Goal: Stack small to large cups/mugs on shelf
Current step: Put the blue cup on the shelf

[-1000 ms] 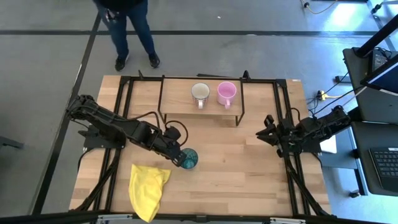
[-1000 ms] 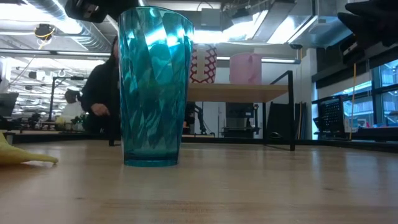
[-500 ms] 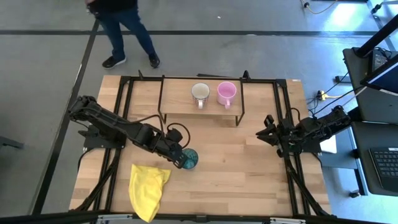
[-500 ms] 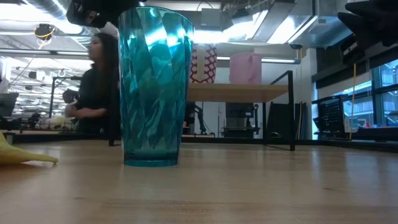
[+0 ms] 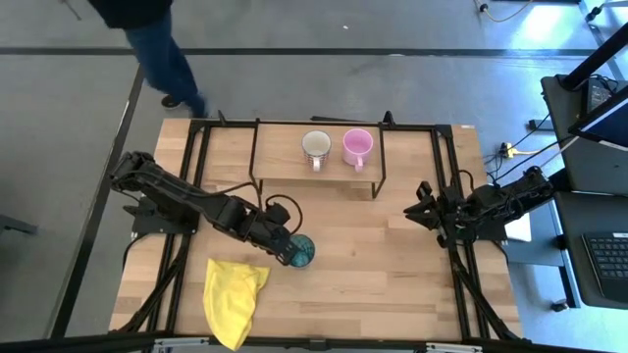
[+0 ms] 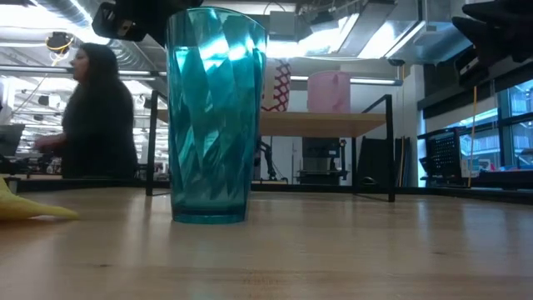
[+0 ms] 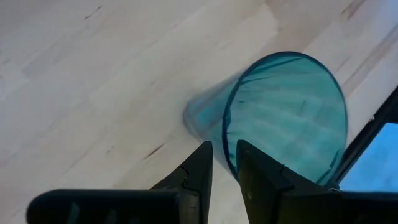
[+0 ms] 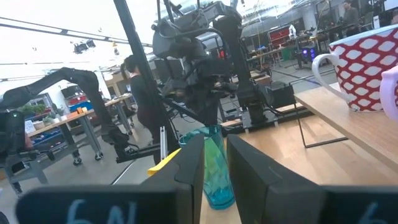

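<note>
A tall teal cup (image 5: 300, 251) (image 6: 216, 117) stands upright on its base on the table, in front of the shelf. My left gripper (image 5: 287, 250) (image 7: 225, 165) is a little open around its rim. On the shelf (image 5: 285, 162) (image 6: 316, 125) stand a white mug (image 5: 315, 146) and a pink mug (image 5: 357, 147), side by side on their bases. My right gripper (image 5: 420, 204) (image 8: 215, 155) waits at the table's right side, a little open, with nothing between its fingers. My left gripper has the cup's rim (image 7: 227, 146) between its two fingers, one finger inside the cup and one outside, on the side toward the table's left edge. The fingers slant down from the left. The cup stays upright with its base (image 6: 210, 218) on the table.
A crumpled yellow cloth (image 5: 234, 299) (image 6: 21, 208) lies near the front left corner. The shelf's black wire legs (image 5: 377, 186) stand behind the cup. A person (image 5: 157, 39) walks past the table's far left corner. Bare wood lies between the cup and my right arm.
The teal cup has slid a little toward the table's right edge, upright, base on the wood, with my left gripper on its rim. The person beyond the far edge has walked leftward.
</note>
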